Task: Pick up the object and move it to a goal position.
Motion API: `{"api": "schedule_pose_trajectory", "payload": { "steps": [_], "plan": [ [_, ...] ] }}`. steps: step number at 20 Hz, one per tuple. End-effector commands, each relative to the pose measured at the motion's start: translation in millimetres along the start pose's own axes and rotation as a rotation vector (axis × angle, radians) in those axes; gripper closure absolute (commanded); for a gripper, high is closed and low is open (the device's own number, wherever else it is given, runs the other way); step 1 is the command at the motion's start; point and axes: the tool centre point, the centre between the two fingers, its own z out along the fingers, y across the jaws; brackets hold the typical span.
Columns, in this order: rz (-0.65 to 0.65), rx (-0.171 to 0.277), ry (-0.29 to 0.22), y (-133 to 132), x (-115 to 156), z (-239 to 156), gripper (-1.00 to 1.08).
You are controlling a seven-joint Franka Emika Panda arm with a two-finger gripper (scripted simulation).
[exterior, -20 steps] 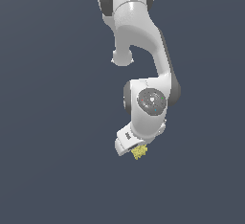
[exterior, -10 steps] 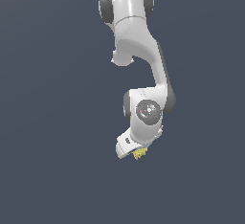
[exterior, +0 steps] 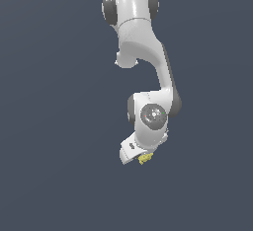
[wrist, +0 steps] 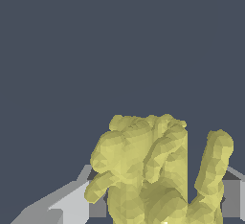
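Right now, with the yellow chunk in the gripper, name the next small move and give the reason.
Probably keep carrying it with the jaws shut, making no release. The wrist view shows the lumpy yellow chunk sitting between the gripper fingers, and the exterior view shows nothing under it. No goal marker is visible, so I cannot tell the direction.
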Motion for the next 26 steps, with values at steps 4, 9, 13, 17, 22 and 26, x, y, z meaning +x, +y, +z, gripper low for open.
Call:
{"api": "schedule_pose_trajectory", "payload": {
  "steps": [4, 9, 13, 17, 22, 26],
  "plan": [
    [0.0, 0.0, 0.0, 0, 0, 0, 1.08],
    [0.0, 0.0, 0.0, 1, -1, -1, 1.08],
    [0.0, 0.0, 0.0, 9, -8, -7, 1.08],
    [0.0, 0.0, 0.0, 23, -22, -19, 1.08],
    [0.0, 0.0, 0.0, 53, -50, -45, 1.08],
    [0.0, 0.0, 0.0, 84, -78, -70, 1.08]
  ]
}}
